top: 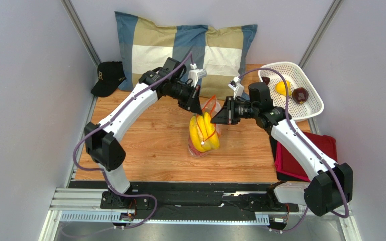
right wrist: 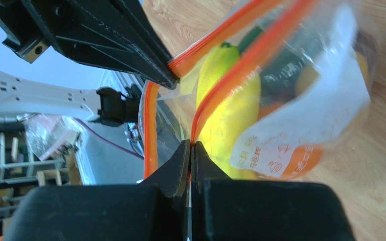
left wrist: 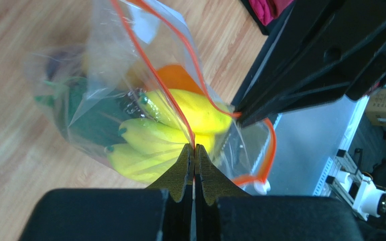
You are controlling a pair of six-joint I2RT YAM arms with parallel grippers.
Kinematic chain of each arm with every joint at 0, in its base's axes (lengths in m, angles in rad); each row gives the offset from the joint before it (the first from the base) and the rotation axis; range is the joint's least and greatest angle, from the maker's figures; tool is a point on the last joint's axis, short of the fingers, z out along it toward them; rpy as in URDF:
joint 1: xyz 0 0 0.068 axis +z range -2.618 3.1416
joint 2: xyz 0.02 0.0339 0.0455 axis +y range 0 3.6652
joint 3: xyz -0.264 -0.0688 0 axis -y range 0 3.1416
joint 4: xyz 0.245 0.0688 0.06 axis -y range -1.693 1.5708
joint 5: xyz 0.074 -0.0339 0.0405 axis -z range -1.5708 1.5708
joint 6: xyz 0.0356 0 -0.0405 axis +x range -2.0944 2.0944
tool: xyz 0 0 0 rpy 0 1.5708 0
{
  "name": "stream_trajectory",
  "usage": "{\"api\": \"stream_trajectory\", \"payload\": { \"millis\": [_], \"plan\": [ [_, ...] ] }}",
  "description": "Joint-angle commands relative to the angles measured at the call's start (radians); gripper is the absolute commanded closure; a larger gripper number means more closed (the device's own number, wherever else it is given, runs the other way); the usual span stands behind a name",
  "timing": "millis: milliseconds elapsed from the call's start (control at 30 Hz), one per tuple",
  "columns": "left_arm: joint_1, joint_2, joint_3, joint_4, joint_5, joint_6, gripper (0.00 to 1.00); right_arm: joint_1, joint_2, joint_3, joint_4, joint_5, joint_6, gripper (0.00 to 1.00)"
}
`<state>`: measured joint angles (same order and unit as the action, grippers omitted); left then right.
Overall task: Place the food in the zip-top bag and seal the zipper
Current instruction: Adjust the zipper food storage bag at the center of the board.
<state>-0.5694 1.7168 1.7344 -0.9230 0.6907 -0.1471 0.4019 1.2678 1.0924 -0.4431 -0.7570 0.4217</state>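
Note:
The zip-top bag (top: pixel 204 143) stands on the wooden table (top: pixel 149 145) with its mouth held up between both arms. Inside it are a yellow banana bunch (top: pixel 203 132) (left wrist: pixel 165 135) (right wrist: pixel 230 110), an orange (left wrist: pixel 177 80) and dark green-tipped pieces. My left gripper (top: pixel 198 109) (left wrist: pixel 195 146) is shut on one side of the orange-red zipper (left wrist: pixel 148 65). My right gripper (top: pixel 219 116) (right wrist: pixel 190 143) is shut on the other side of the zipper (right wrist: pixel 250 54), beside the white label patch (right wrist: pixel 300 135). The mouth gapes between the two strips. More food, a yellow piece (top: pixel 281 88) and a dark purple piece (top: pixel 299 94), lies in the basket.
A white lattice basket (top: pixel 312 108) sits at the back right. A red folded cloth (top: pixel 306 153) lies under the right arm. A checked pillow (top: pixel 180 47) and a black cap (top: pixel 108 78) lie along the back. Grey walls stand on both sides.

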Motion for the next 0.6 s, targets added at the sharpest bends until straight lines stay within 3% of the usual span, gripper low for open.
{"api": "stream_trajectory", "payload": {
  "millis": [0, 100, 300, 367, 400, 467, 500, 567],
  "plan": [
    [-0.014, 0.11, 0.141, -0.051, 0.081, 0.092, 0.99, 0.018, -0.019, -0.032, 0.242, 0.028, 0.172, 1.0],
    [-0.027, 0.147, 0.203, -0.063, 0.11, 0.112, 0.92, 0.035, -0.027, -0.049, 0.32, 0.039, 0.232, 1.0],
    [0.002, 0.14, 0.211, -0.096, 0.127, 0.129, 0.69, 0.048, -0.048, -0.091, 0.284, 0.137, 0.221, 1.0],
    [0.083, 0.08, 0.108, -0.039, 0.205, 0.069, 0.62, 0.046, -0.059, -0.115, 0.284, 0.157, 0.224, 1.0],
    [0.115, -0.006, 0.053, 0.074, 0.24, 0.035, 0.51, 0.046, -0.065, -0.118, 0.282, 0.165, 0.221, 1.0],
    [0.206, -0.115, -0.148, 0.27, 0.283, -0.053, 0.39, 0.046, -0.07, -0.12, 0.277, 0.183, 0.213, 1.0],
    [0.229, -0.225, -0.271, 0.312, 0.276, -0.045, 0.23, 0.045, -0.07, -0.121, 0.279, 0.188, 0.213, 1.0],
    [0.267, -0.33, -0.378, 0.372, 0.245, 0.034, 0.22, 0.046, -0.073, -0.123, 0.277, 0.197, 0.213, 1.0]
  ]
}}
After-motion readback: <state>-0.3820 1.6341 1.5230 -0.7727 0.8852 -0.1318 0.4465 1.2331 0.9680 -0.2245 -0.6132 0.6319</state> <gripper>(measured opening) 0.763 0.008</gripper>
